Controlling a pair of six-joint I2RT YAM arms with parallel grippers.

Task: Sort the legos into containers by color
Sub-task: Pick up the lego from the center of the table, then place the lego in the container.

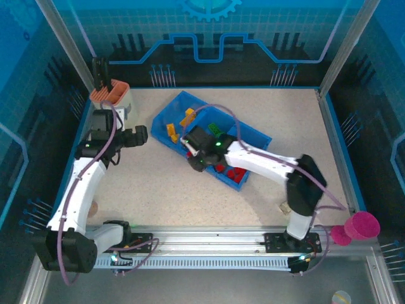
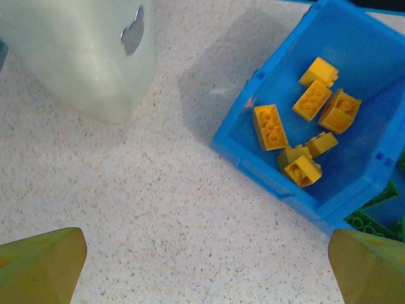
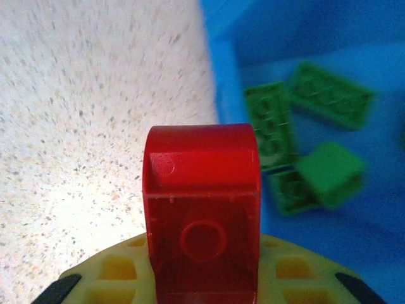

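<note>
The blue tray [image 1: 258, 133] lies tilted at mid-table, its containers side by side. Several yellow legos [image 2: 307, 126] lie in the left compartment, whose wall [image 2: 266, 172] shows in the left wrist view. Green legos [image 3: 297, 145] lie in the middle one, and red legos [image 1: 235, 175] in the near-right one. My right gripper [image 1: 193, 158] hovers at the tray's near-left edge, shut on a red lego [image 3: 202, 209] that juts out above the table beside the tray wall [image 3: 218, 76]. My left gripper [image 1: 143, 134] stands open over bare table left of the tray, its yellow fingertips [image 2: 39, 266] wide apart.
A beige holder with an orange top [image 1: 111, 95] stands at the back left, close to my left gripper; its pale side [image 2: 88, 54] shows in the left wrist view. A pink cup [image 1: 362, 226] sits off the table's near-right corner. Metal frame posts ring the table.
</note>
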